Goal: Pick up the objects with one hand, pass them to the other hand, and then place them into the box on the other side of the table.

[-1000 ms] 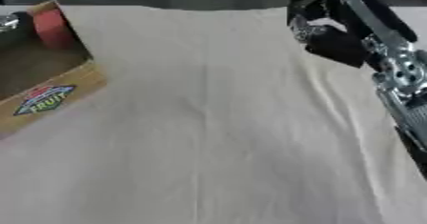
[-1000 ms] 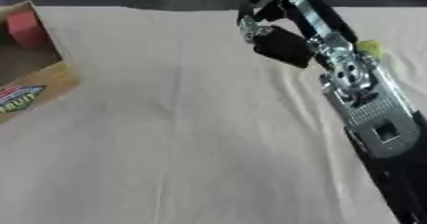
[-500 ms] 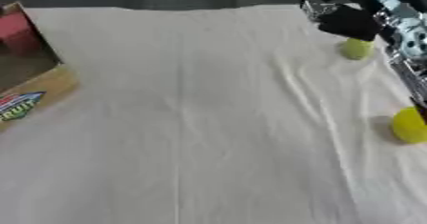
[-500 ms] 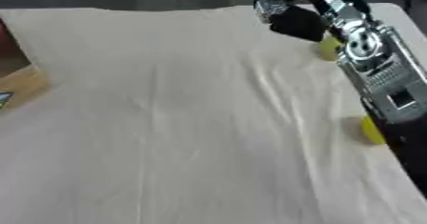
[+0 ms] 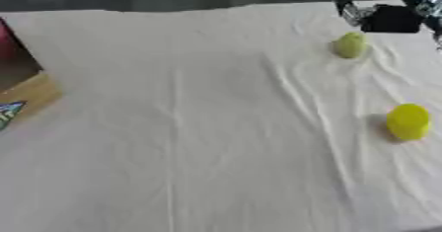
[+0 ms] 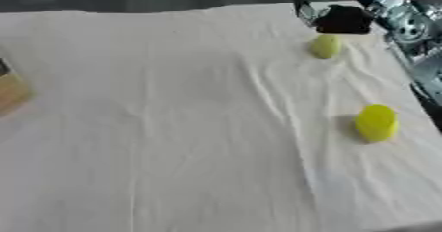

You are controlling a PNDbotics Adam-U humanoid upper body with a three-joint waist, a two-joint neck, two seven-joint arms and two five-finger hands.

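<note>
Much of the scene is cut off or blurred. Only a corner of the cardboard box [image 5: 26, 95] shows at the left edge of the table, with a strip of printed label and something red [image 5: 4, 41] inside it that cannot be made out; in the right eye view barely a tan corner remains. The right hand [image 6: 344, 19] shows at the far right as a dark block with silver parts behind it, its arm running off the right edge; whether its fingers are curled or straight cannot be told, and nothing can be seen held in it. The left hand shows in neither view. Just in front of the right hand, apart from it, lies a small yellow-green rounded object [image 6: 325, 46], perhaps a fruit, too soft in outline to name. Nearer, and well apart from it on the right side, stands a bright yellow cylinder-like object [image 6: 376, 122]. Both rest on a cream cloth [image 5: 190, 127] that covers the table, creased into ridges running from the far middle toward the near right. Beyond the far edge the room is dark grey, with nothing distinct.
</note>
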